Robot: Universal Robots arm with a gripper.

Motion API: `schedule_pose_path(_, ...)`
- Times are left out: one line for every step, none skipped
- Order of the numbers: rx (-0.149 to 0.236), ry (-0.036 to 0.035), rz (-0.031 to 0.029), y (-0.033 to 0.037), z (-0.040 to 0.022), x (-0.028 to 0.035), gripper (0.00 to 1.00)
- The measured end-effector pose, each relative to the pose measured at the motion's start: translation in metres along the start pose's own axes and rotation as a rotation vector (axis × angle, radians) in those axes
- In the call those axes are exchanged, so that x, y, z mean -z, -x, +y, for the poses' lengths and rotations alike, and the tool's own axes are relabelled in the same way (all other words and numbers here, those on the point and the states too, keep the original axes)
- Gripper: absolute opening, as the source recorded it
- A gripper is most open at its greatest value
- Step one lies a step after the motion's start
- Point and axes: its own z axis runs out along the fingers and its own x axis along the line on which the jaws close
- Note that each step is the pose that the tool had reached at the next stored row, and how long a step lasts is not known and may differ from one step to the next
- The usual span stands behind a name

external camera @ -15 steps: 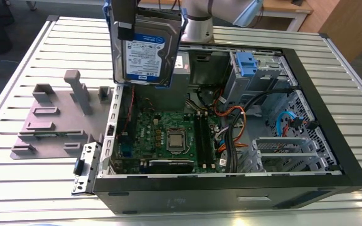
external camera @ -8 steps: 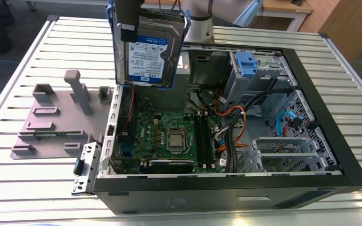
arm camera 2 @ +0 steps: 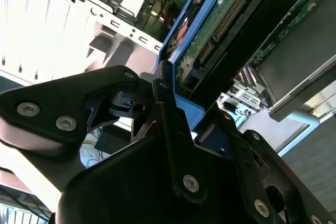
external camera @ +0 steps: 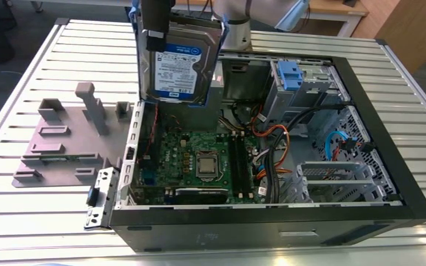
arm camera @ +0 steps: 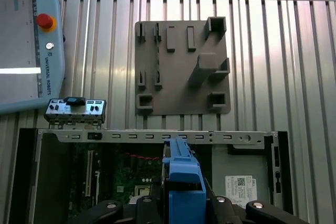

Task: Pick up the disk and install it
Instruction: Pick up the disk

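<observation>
Gripper (external camera: 155, 40) clenched on the blue-bracketed hard drive (external camera: 182, 64); drive held upright, label facing out, above the open computer case (external camera: 368, 127), over the motherboard (external camera: 198, 158); grey fixture plate (external camera: 54, 149) beside the case on the slatted table (external camera: 20, 205)

The disk (external camera: 179, 58) is silver-grey with a blue and white label (external camera: 175, 77) and a blue frame (arm camera: 182, 182). The table (external camera: 42, 221) is shiny silver with long stripes, and the tray (external camera: 50, 160) is plain grey. The case (external camera: 272, 230) is black, its board (external camera: 198, 149) is green, and the wires (external camera: 274, 132) are orange and blue.
</observation>
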Motion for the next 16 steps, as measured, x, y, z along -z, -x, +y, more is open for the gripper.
schedule_pose_path(0.000,0.0002,0.0000,-0.0004,-0.0007,0.0000,0.37)
schedule_pose_path(0.000,0.0004,0.0001,-0.0009,-0.0013,0.0001,0.37)
schedule_pose_path(0.000,0.0006,0.0002,-0.0013,-0.0019,0.0002,0.37)
schedule_pose_path(0.000,0.0007,0.0002,-0.0018,-0.0025,0.0002,0.37)
schedule_pose_path(0.000,0.0008,0.0001,-0.0024,-0.0031,0.0001,0.37)
schedule_pose_path(0.000,0.0010,0.0001,-0.0031,-0.0037,0.0001,0.37)
schedule_pose_path(0.000,0.0011,0.0002,-0.0037,-0.0041,0.0001,0.37)
schedule_pose_path(0.000,0.0013,0.0002,-0.0046,-0.0046,0.0002,0.37)
schedule_pose_path(0.000,0.0013,0.0002,-0.0055,-0.0050,0.0001,0.37)
schedule_pose_path(0.000,0.0014,0.0001,-0.0065,-0.0054,0.0001,0.37)
schedule_pose_path(0.000,0.0014,0.0001,-0.0076,-0.0058,0.0000,0.37)
schedule_pose_path(0.000,0.0015,0.0001,-0.0087,-0.0062,0.0000,0.37)
schedule_pose_path(0.000,0.0016,0.0001,-0.0098,-0.0066,0.0000,0.37)
schedule_pose_path(0.000,0.0017,0.0001,-0.0109,-0.0070,-0.0001,0.37)
schedule_pose_path(0.000,0.0017,0.0000,-0.0119,-0.0074,-0.0001,0.37)
schedule_pose_path(0.000,0.0018,0.0001,-0.0128,-0.0077,-0.0001,0.37)
